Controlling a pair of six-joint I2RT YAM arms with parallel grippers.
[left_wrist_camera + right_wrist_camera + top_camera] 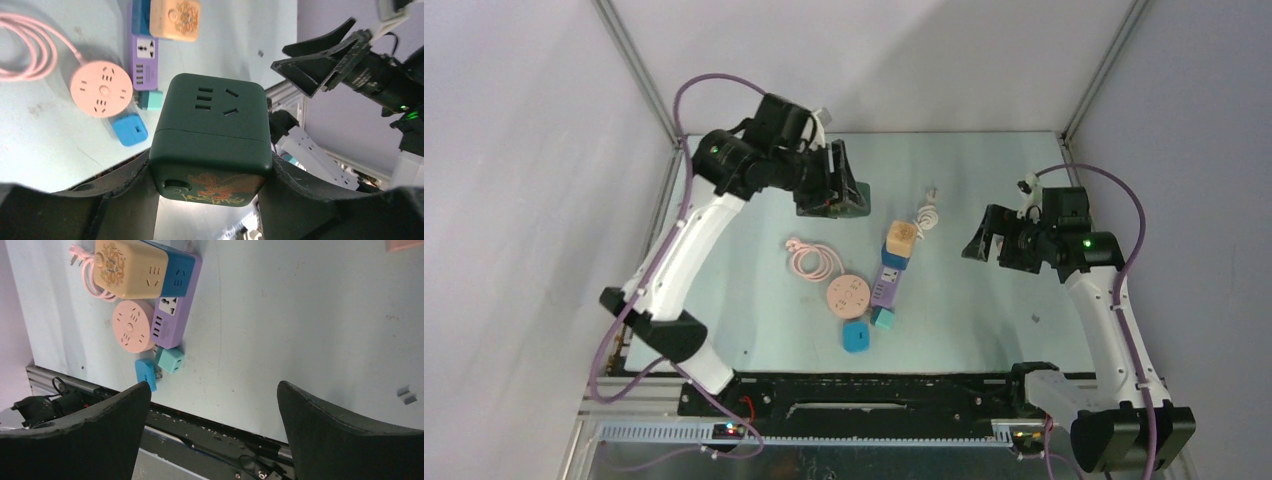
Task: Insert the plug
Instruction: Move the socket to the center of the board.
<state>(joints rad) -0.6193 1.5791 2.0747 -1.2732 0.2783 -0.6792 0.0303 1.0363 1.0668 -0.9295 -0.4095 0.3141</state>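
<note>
My left gripper is shut on a dark green cube socket at the back of the table. In the left wrist view the cube sits between both fingers, its slots facing the camera. My right gripper is open and empty above the table's right half; its jaws stand wide apart in the right wrist view. A white coiled cable with a plug lies mid-table. A pink coiled cable lies to its left, and its plug end shows in the right wrist view.
A cluster lies mid-table: a beige cube socket, a blue cube, a purple power strip, a pink round socket, a teal adapter and a blue adapter. A black rail runs along the near edge.
</note>
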